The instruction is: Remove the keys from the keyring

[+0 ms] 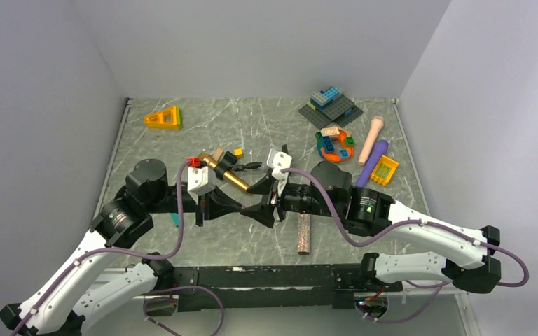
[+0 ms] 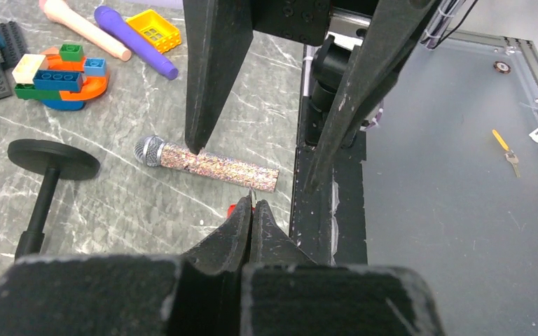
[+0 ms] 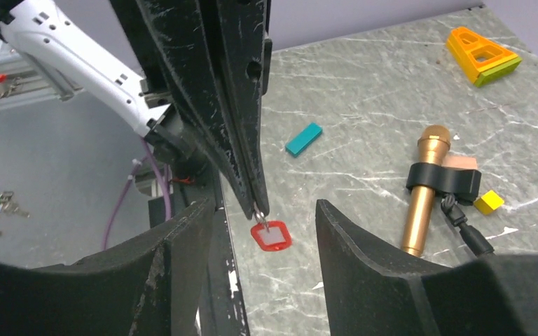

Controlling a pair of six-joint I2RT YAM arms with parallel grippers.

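"Two things matter here. Your left jaws are pressed together on the keyring (image 3: 260,212), holding it over the near edge of the bench (image 3: 364,112). The red tag (image 3: 272,236) dangles below. Your right jaws are spread, one on each side of that tag, gripping nothing."

"So where do I close?"

"Not on the tag, I'd judge; that only tugs the ring. You want a key blade or the ring's split end. Neither wrist view lets me make out a key on the ring, because the parts are too small. Hold the left pinch firm and bring the right jaws in low. Close gently on whatever metal hangs beside the tag, then work it round the coil rather than pulling straight."

"Any writing to go by?"

"None you can read. The tag's pale window looks blank, and neither the glitter microphone (image 2: 231,169) nor the gold microphone (image 3: 418,220) shows a brand."
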